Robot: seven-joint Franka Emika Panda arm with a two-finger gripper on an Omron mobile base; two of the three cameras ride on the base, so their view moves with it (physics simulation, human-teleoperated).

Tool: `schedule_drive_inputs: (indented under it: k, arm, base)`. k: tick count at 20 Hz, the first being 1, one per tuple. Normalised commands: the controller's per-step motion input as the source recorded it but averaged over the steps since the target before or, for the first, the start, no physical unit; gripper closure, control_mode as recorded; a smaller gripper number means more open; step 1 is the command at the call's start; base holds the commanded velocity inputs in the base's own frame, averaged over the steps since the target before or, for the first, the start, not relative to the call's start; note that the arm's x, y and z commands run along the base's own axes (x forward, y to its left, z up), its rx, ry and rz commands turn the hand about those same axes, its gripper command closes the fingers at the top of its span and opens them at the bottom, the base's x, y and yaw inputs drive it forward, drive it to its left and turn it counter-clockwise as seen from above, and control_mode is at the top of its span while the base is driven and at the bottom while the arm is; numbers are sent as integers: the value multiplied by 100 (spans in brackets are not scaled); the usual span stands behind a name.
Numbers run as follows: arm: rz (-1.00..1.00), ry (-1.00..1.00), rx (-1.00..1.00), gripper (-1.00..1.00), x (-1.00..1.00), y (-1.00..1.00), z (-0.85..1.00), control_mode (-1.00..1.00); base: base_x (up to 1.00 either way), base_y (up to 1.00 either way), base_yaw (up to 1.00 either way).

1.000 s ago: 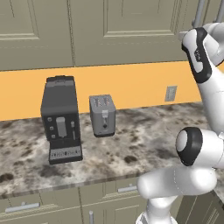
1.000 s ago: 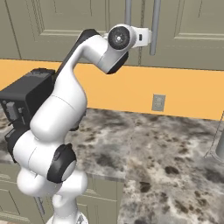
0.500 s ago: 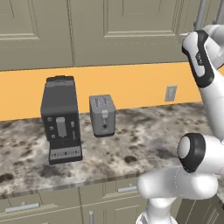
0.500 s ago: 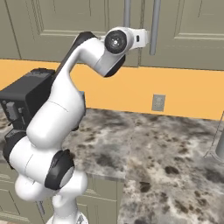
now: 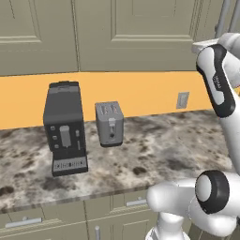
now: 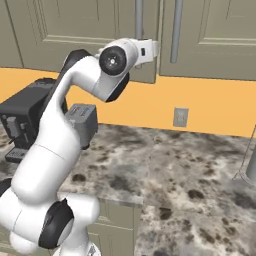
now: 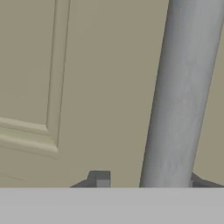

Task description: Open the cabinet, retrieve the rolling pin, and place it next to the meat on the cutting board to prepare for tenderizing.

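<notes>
Two long vertical grey bar handles [image 6: 138, 19] stand side by side where the doors of the taupe wall cabinet with recessed-panel fronts [image 6: 210, 35] meet, and the white robot arm's two-finger gripper [image 6: 155, 48] is raised to the left one, low on the bar. In the hand view that round grey bar [image 7: 183, 94] runs up between the two small dark fingertips [image 7: 99, 178], one tip on each side; the jaws stand slightly parted around it, and whether they press on the metal cannot be told. The left door looks slightly open and the right one shut, but the slim wooden rolling pin, presumably inside, remains hidden. By the look of it, the bar is rigid, smooth and probably slick, so a firm clamp across its round section should serve best; a hold low on the handle, far from the hinge side, would give good leverage, and the door will likely swing in an arc rather than pull straight out. Below, on the speckled brown-and-grey stone surface [image 5: 154, 154], a black coffee machine [image 5: 64, 127] and a small grey toaster [image 5: 109, 123] sit near each other against the orange wall, well apart from the cabinet handles above.
</notes>
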Motion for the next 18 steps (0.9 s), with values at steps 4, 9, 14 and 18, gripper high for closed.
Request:
schedule_drive_inputs:
  k: [4,9,14,18]
  arm:
    - [5,0,0,100,-91,59,0,-100]
    - [5,0,0,100,-100,55,0,-100]
    - [4,0,0,100,-88,62,-4,-100]
    - [2,6,0,-100,-44,67,-14,-100]
  base:
    - [0,0,0]
    - [0,0,0]
    - [0,0,0]
    - [0,0,0]
